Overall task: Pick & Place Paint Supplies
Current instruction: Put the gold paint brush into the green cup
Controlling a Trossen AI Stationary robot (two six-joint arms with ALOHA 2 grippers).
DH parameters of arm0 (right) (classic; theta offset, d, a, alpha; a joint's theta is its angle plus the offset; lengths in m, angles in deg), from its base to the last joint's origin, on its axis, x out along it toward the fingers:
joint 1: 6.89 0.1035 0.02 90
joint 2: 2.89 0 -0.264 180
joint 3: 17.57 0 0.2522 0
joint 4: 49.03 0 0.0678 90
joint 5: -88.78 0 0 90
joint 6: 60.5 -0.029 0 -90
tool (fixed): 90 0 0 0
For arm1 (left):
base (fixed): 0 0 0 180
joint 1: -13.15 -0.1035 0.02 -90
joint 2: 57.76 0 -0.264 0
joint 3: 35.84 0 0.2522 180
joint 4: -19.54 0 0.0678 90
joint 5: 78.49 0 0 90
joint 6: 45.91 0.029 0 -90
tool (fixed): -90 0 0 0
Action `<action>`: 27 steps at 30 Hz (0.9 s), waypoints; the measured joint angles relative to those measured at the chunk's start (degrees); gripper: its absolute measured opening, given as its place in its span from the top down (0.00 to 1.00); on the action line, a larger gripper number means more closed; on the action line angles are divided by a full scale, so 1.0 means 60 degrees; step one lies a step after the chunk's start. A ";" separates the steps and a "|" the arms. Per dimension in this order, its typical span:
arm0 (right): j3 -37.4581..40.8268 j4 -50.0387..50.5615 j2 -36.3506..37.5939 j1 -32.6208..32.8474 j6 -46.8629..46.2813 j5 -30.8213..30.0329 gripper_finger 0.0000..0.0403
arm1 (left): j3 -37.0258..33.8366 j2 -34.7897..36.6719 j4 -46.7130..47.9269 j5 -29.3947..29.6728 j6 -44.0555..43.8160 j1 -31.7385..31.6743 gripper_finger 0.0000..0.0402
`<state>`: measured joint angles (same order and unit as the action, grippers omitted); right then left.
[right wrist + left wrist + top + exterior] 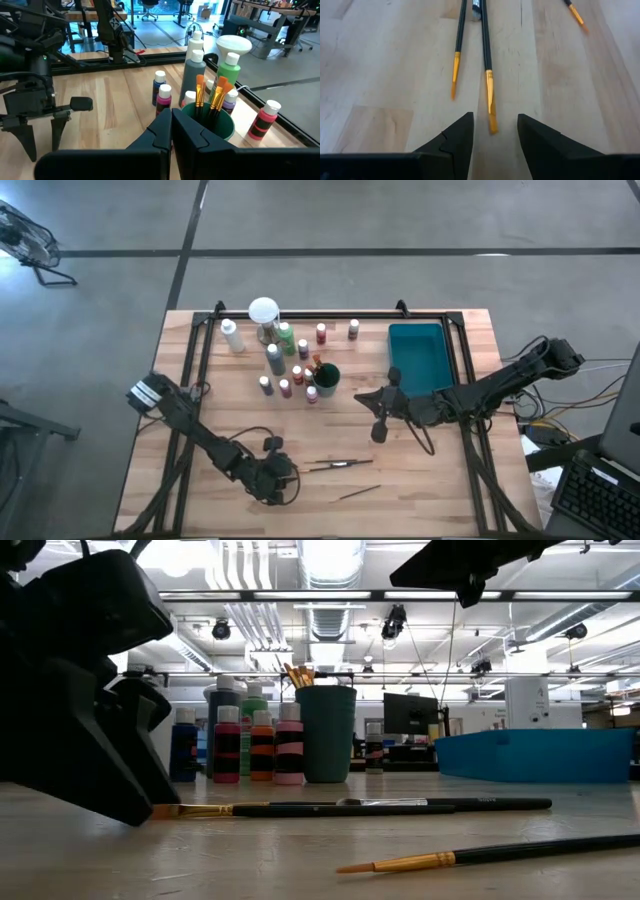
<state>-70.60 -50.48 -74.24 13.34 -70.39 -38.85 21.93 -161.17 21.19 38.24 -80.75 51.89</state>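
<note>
Two thin dark brushes (340, 465) lie side by side on the wooden table, and a third brush (358, 492) lies nearer the front edge. My left gripper (495, 122) is low over the table and open. Its fingertips stand on either side of the orange bristle end (491, 112) of one brush without touching it. The second brush (458, 45) lies just beside it. Small white-capped paint bottles (285, 365) stand around a green cup (326, 378) holding brushes. My right gripper (365, 398) hangs shut above the table, right of the cup, holding nothing.
A teal tray (420, 360) stands at the far right of the table. A round white-topped object (264, 310) and a white bottle (232, 335) stand at the far edge. A black frame rail (330, 315) runs along the far side.
</note>
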 joint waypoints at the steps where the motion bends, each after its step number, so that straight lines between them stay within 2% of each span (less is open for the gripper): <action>1: 0.0000 -0.0001 0.0000 0.0000 0.0000 -0.0002 0.98 | 0.0000 -0.0018 -0.0062 0.0010 0.0003 0.0000 0.60; 6: 0.0000 -0.0002 0.0000 0.0000 0.0000 -0.0002 0.98 | 0.0000 -0.0030 -0.0102 -0.0018 0.0032 -0.0005 0.63; 22: 0.0004 -0.0002 0.0000 0.0000 0.0004 0.0000 0.98 | 0.0000 -0.0041 -0.0111 -0.0289 0.0074 -0.0014 0.96; 27: 0.0004 -0.0002 0.0000 0.0000 0.0004 0.0001 0.98 | 0.0022 -0.0041 -0.0073 -0.0289 0.0305 -0.0011 0.98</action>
<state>-70.57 -50.50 -74.24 13.34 -70.37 -38.85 22.06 -161.42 20.75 36.51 -78.92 51.83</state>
